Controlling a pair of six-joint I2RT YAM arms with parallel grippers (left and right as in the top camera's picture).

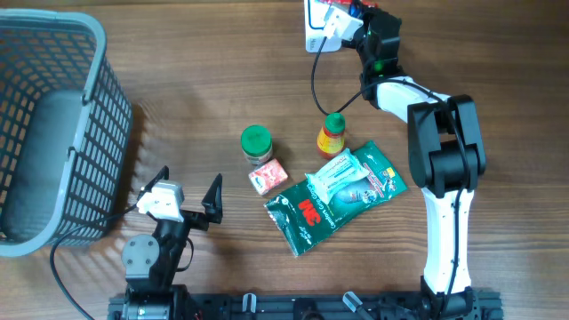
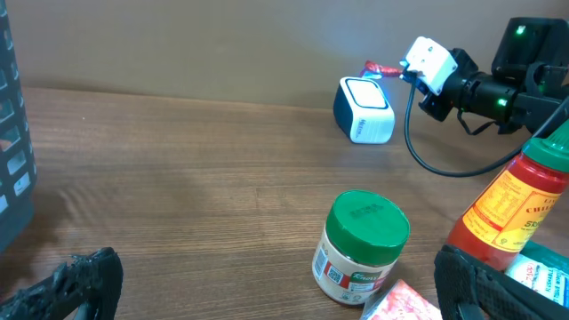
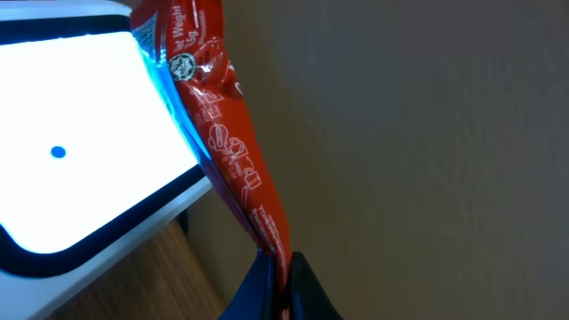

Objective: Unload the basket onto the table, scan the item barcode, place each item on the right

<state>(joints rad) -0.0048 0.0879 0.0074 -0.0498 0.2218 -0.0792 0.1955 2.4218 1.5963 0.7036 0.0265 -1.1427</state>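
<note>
The item is a thin red packet with white print. My right gripper is shut on its lower edge and holds it upright against the lit white window of the barcode scanner. Overhead, the scanner sits at the table's far edge, with the red packet and right gripper just beside it. In the left wrist view the scanner and packet show far off. My left gripper stands open and empty near the front left, its black fingers wide apart.
A grey mesh basket stands at the left. Mid-table are a green-lidded jar, an orange sauce bottle, a small red-and-white box, a green 3M pack and a white-green pouch. A black cable runs from my right gripper.
</note>
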